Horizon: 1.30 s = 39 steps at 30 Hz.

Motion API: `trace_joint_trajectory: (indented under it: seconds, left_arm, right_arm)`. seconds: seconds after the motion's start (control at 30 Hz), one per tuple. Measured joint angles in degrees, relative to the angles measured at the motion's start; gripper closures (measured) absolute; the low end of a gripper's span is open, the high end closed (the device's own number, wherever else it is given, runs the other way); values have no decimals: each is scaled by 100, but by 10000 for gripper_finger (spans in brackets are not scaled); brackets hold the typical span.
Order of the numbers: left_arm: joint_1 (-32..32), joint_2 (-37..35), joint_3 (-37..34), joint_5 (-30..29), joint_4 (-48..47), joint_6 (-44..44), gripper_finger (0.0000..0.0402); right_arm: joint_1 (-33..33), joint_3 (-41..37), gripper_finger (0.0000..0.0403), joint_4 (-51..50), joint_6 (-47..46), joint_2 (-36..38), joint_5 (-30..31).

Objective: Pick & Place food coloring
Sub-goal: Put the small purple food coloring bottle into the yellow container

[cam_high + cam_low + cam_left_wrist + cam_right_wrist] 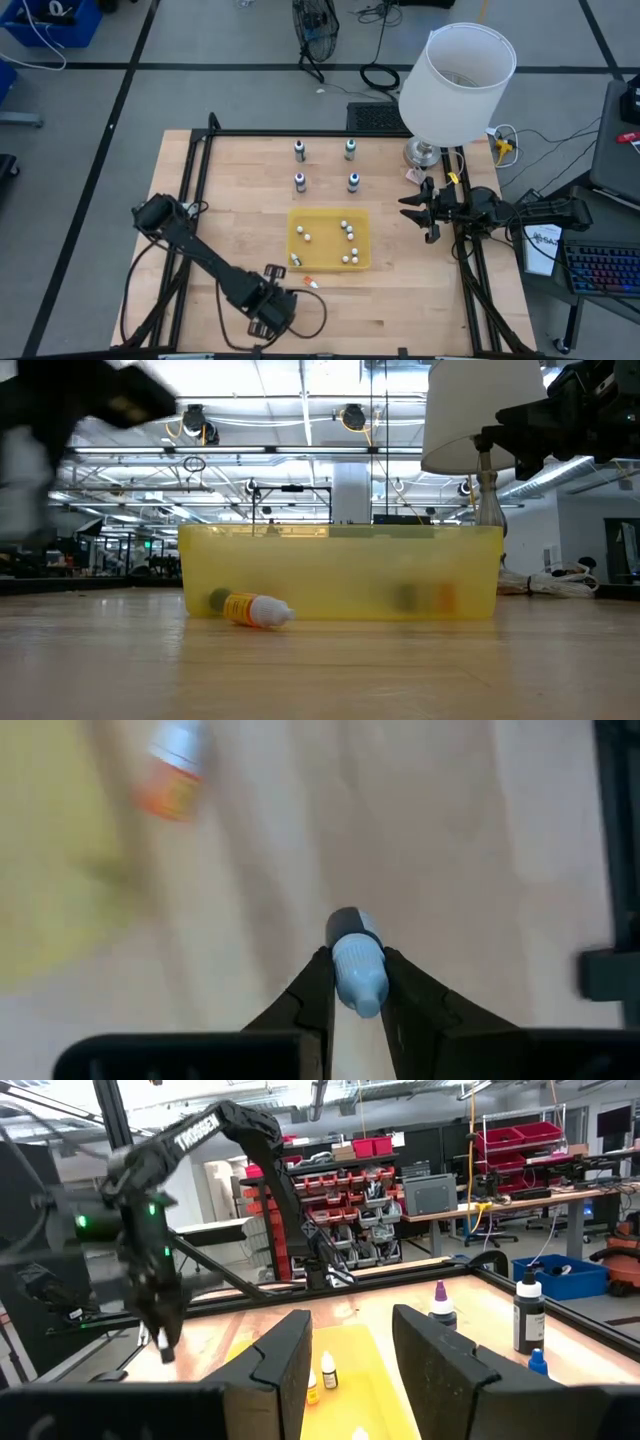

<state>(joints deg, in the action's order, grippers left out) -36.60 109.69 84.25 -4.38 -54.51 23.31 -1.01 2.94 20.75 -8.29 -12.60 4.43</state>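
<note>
Carry step: left claw (355,982) grips a blue-capped bottle (356,965); yellow tray (328,238) beside it awaits release. Right claw (350,1342) part open, idle.

A white-shaded lamp (456,75) stands on its metal base at the far right corner of the wooden counter (240,215). Four dark bottles (299,151) with differently coloured caps stand in a square near the far edge. A keyboard (604,270) lies off the counter's right edge.
</note>
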Motion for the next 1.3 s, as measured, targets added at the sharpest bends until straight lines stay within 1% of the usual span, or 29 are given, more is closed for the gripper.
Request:
trace_joint_trajectory:
  seconds: [0.23, 0.3, 0.37, 0.5, 0.73, 0.87, 1.0, 1.1, 1.17, 1.3]
  left_arm:
    - [660, -6, 1335, -893, -1449, -1173, 341]
    - [928, -13, 1506, -1030, -1662, -1441, 341]
    - [1228, -13, 1518, -1046, -1741, -1686, 341]
    - [1791, -13, 1141, -860, -1634, -2145, 341]
    - [2387, 0, 293, -413, -810, -2695, 341]
    - [2568, 2, -169, -31, -254, -2818, 341]
    - [2684, 2, -565, 40, 139, -2893, 341]
    - [2766, 2, -799, 251, 424, -2875, 341]
    - [2803, 2, -930, 336, 559, -2861, 341]
    - [2804, -4, -986, 306, 611, -2861, 341]
  right_arm:
    - [1, 0, 273, 0, -1, 0, -1]
    - [-1, 0, 273, 0, 0, 0, -1]
    - [0, 0, 273, 0, 0, 0, -1]
    - [0, 0, 273, 0, 0, 0, 0]
    - [-1, 0, 273, 0, 0, 0, -1]
    - [1, 0, 273, -1, -1, 0, -1]
    - [-1, 0, 273, 0, 0, 0, 1]
    - [1, 0, 273, -1, 0, 0, -1]
    - [0, 0, 273, 0, 0, 0, -1]
    - [0, 0, 273, -1, 0, -2, -1]
